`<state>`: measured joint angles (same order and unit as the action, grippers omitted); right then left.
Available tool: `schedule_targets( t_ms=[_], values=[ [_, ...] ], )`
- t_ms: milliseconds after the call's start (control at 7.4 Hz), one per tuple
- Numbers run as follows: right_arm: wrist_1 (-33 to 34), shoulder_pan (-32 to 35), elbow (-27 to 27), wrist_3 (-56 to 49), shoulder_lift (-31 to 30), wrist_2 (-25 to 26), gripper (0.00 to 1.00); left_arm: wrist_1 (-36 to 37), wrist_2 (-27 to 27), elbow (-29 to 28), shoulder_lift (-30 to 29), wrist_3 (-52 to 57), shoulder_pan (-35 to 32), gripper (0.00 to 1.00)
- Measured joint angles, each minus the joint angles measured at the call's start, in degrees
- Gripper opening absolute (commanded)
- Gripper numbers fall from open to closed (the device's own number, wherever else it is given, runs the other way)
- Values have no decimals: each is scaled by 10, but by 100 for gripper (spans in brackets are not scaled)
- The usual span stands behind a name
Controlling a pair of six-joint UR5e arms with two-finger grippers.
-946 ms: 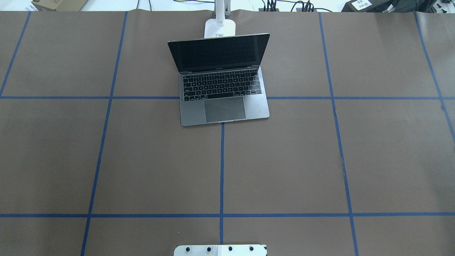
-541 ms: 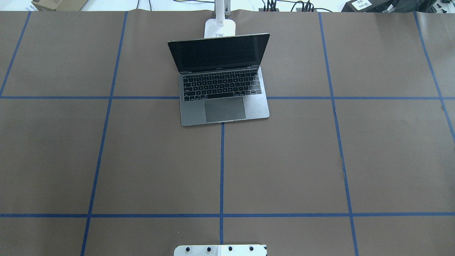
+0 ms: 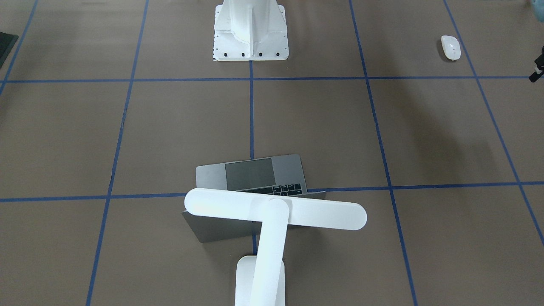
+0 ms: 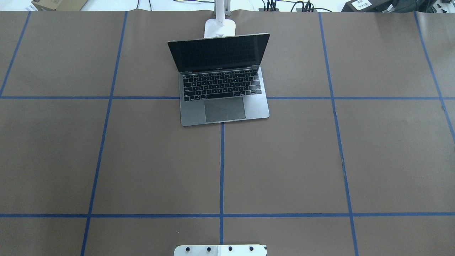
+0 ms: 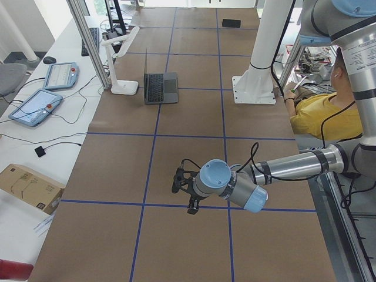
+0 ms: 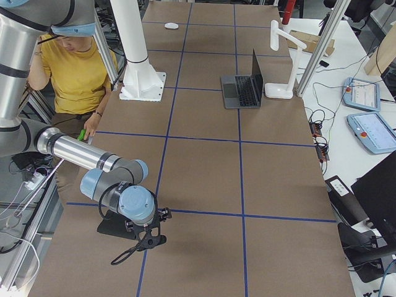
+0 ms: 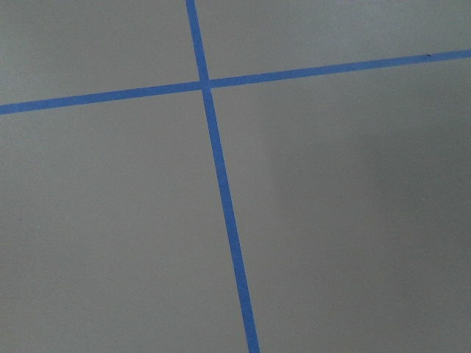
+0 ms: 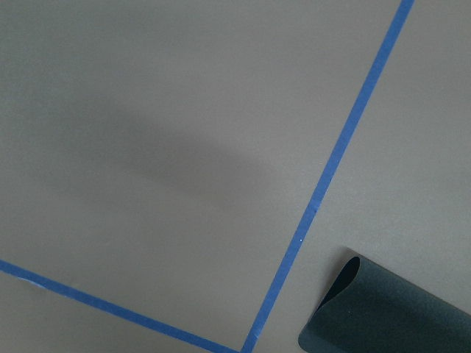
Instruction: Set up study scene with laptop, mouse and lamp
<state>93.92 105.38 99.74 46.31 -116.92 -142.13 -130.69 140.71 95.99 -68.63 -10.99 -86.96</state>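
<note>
1. Slim grey metal laptop (image 4: 224, 103) with black keys is sitting open at the far middle of the brown table (image 4: 142, 160) with blue tape lines. Its screen is facing the robot.
2. You are seeing the white T-shaped desk lamp (image 3: 276, 214) standing just behind the laptop. Its long bar head is hanging over the lid.
3. The small shiny white oval mouse (image 3: 450, 47) is lying well apart from the laptop, on the robot's left side. It is level with the white robot pedestal (image 3: 250, 38).
4. The left gripper (image 5: 185, 191) is hanging over bare table. It is wide open.
5. The right gripper (image 6: 151, 232) is hanging well above the table, beside the flat black mat (image 6: 114, 226), whose corner is curling up. This gripper is wide open too.
</note>
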Motion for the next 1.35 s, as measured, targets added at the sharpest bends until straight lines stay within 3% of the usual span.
schedule_targets(
  t_ms=[270, 676, 946, 1217, 1352],
  values=[
    [-7, 24, -10, -21, -18, -40, 100, 0, 0, 0, 1, 0, 0, 100],
    [-8, 27, -14, -56, -24, 14, 95, 0, 0, -2, 1, 0, 0, 100],
    [80, 10, -4, -16, 6, 46, 75, 0, 0, -3, 2, 0, 0, 100],
    [186, -52, 39, 61, 30, 56, 73, 0, 0, -3, 3, 0, 0, 100],
    [206, -87, 52, 111, 33, 63, 71, 0, 0, -3, 3, 0, 0, 100]
  ],
)
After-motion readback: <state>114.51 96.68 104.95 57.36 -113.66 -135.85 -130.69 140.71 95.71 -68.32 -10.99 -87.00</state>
